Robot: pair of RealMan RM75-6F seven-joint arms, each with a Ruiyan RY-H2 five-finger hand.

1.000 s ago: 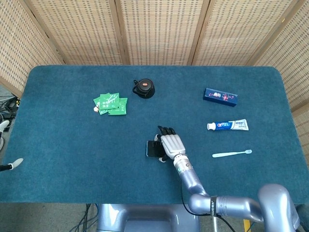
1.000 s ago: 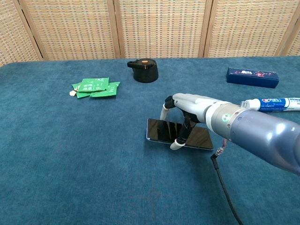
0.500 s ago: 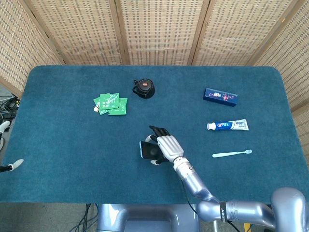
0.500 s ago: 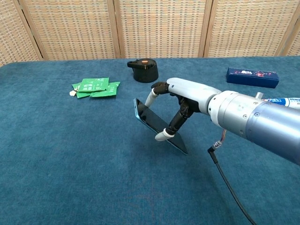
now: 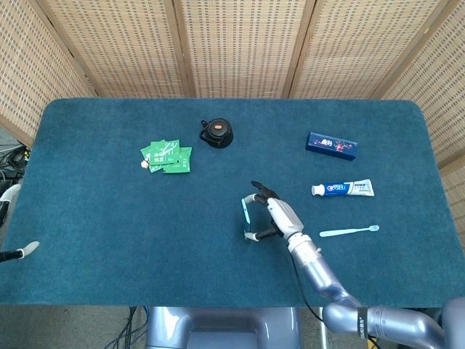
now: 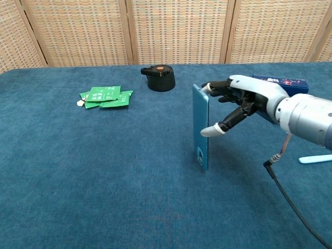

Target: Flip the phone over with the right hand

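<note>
The phone (image 6: 200,129) stands upright with its short edge down, its light blue back with the camera lens turned toward the chest view. From the head view the phone (image 5: 246,214) shows almost edge-on, near the middle of the table. My right hand (image 6: 244,98) holds it from the right side, fingers on the far long edge and thumb on the near long edge. That hand (image 5: 280,216) lies just right of the phone. Whether the lower edge touches the cloth I cannot tell. Only two white-tipped fingers of my left hand (image 5: 22,249) show at the far left edge.
On the blue cloth table (image 5: 109,233) lie green sachets (image 5: 167,157) and a black round lid (image 5: 216,132) at the back left. A dark blue box (image 5: 332,145), a toothpaste tube (image 5: 343,189) and a toothbrush (image 5: 349,231) lie right of the hand.
The phone went from lying flat, screen up, through a tilt to standing upright with its blue back showing. My right hand rose and shifted right with it.
</note>
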